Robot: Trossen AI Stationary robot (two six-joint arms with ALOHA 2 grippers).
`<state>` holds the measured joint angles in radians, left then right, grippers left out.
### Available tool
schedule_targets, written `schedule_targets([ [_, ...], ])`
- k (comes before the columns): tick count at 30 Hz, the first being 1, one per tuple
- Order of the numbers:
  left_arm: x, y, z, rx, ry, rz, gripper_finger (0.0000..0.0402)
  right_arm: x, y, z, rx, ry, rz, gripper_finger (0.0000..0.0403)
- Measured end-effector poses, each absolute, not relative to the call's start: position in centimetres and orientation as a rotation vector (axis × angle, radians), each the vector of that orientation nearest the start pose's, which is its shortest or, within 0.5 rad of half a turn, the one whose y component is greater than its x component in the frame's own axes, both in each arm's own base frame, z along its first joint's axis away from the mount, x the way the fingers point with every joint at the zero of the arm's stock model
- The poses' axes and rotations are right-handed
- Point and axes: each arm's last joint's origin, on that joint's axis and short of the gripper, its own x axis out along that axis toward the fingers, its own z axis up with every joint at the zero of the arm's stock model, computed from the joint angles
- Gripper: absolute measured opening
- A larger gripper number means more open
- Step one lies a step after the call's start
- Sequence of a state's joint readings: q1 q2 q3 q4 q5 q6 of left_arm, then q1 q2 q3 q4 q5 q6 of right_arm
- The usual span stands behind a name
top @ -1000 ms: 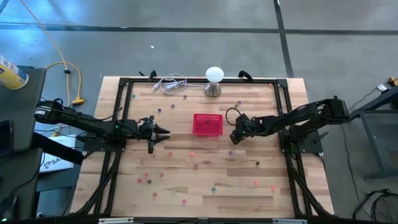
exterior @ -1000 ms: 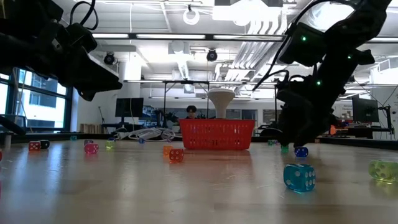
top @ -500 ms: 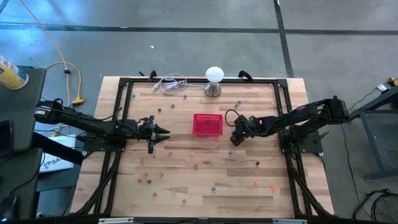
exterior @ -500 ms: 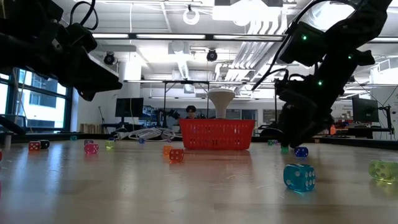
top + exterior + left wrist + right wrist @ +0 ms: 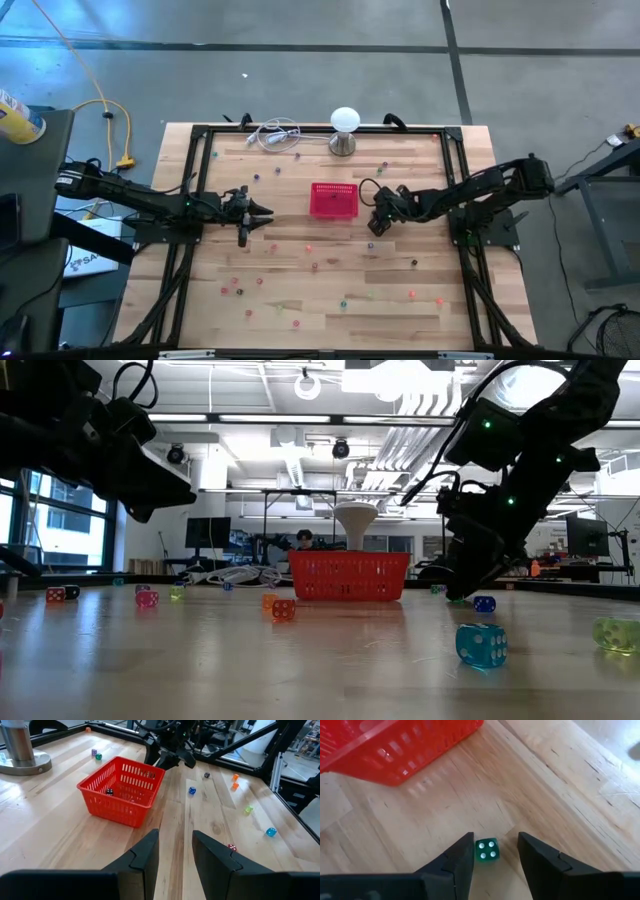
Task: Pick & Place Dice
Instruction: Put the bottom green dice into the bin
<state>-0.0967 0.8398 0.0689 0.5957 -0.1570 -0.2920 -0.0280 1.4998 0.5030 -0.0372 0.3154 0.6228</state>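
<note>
Dice (image 5: 316, 266) are lying scattered toward the table's (image 5: 330, 305) near edge, with only one showing inside the red mesh basket (image 5: 123, 790) at mid-table, so most work is remaining. Right gripper (image 5: 492, 854) is straddling a green die (image 5: 486, 849) just beside the basket, fingers parted, not yet gripping. Left gripper (image 5: 175, 855) is hanging half-open and empty near the left edge.

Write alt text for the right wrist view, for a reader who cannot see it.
A small green die, four pips up, lies on the wooden table between the two dark fingers of the right gripper, which stand apart on either side of it. Beyond it sits the corner of a red mesh basket.
</note>
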Motion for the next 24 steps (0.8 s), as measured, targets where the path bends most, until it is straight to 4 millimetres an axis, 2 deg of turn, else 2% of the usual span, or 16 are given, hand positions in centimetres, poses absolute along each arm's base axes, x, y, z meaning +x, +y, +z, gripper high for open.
schedule_targets([
  [10, 15.59, -1.05, 15.55, -0.269, 0.165, 0.085, 0.0113, 23.14, -1.51, 10.90, 0.404, 0.931, -0.608, 0.0140],
  [13, 15.59, -1.05, 15.55, -0.269, 0.165, 0.085, 0.0113, 23.09, -1.48, 10.87, 0.387, 0.937, -0.608, 0.0114],
  [18, 15.58, -1.05, 15.55, -0.269, 0.165, 0.086, 0.0113, 23.05, -1.45, 10.85, 0.355, 0.946, -0.599, 0.0033],
  [24, 15.59, -1.04, 15.57, -0.247, 0.162, 0.088, 0.0113, 23.26, -0.98, 11.14, 0.325, 0.910, -0.581, 0.0028],
])
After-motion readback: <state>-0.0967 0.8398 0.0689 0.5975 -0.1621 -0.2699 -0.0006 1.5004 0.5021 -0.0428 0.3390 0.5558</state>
